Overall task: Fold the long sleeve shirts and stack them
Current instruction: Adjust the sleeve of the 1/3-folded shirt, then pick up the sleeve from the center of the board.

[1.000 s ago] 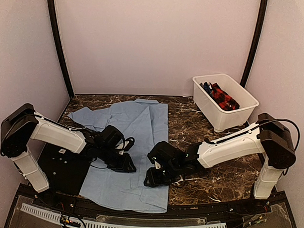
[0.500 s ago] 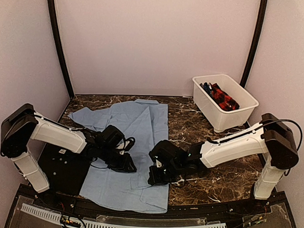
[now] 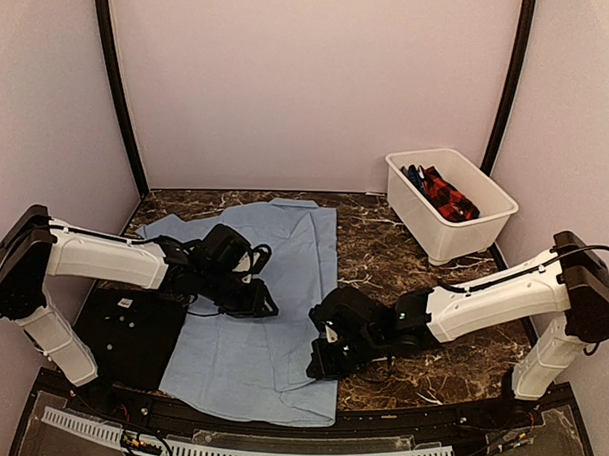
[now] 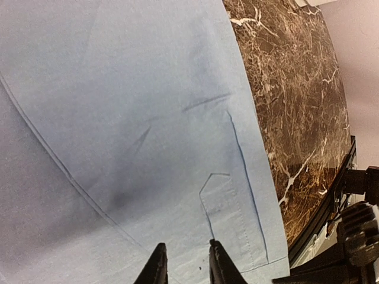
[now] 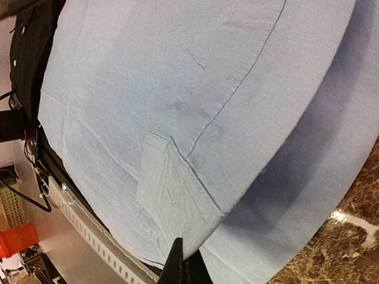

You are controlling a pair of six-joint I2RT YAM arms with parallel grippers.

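Two arms reach in low over a dark marble table (image 3: pixel 389 253), where the light-blue shirt (image 3: pixel 284 249) lies spread flat left of centre, its collar at the far end and its hem at the near edge. One sleeve lies out toward the far left. The shirt's near left part overlaps a black mat (image 3: pixel 121 334) at the near left. The left gripper (image 3: pixel 256 304) sits over the middle of the shirt. In its wrist view the fingers (image 4: pixel 155 270) stand a little apart with flat cloth showing in the narrow gap, and nothing is seen caught between them. The right gripper (image 3: pixel 326 357) is at the shirt's right edge, toward the near end. Its jaws are pressed together on that edge, just beside the cuff opening of the folded-in sleeve, and the pinched cloth is raised off the table and throws a shadow on the layer below. Far right, well apart from both grippers, a white bin (image 3: pixel 454 239) holds a red-black checked shirt (image 3: pixel 448 197) and a dark blue shirt (image 3: pixel 413 176).
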